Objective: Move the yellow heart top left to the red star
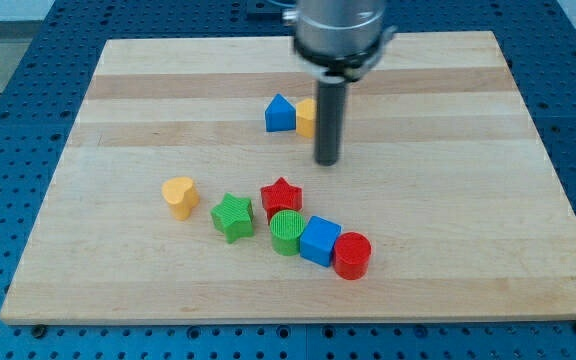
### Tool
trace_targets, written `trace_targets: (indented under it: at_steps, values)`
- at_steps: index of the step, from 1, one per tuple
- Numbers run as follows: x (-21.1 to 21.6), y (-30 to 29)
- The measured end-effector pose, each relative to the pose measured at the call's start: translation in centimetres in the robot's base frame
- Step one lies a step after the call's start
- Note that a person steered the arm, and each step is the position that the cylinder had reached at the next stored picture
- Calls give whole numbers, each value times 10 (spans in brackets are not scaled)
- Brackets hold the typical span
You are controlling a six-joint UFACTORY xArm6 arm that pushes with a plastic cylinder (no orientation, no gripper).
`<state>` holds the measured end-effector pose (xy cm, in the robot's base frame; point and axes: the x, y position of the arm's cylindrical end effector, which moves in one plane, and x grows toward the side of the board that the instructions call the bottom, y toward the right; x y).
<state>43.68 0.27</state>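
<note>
The yellow heart lies on the wooden board at the view's left of centre. The red star sits to its right, with the green star between and slightly below them. My tip stands above and to the right of the red star, well clear of the yellow heart and touching no block.
A green cylinder, a blue cube and a red cylinder form a row below the red star. A blue pentagon-like block and a yellow block, partly behind the rod, sit near the top centre.
</note>
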Motion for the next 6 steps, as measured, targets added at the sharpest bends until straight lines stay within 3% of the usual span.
trace_targets:
  at_steps: [3, 4, 5, 6]
  values:
    - [37, -231]
    - [86, -218]
    - [79, -175]
    - [44, -143]
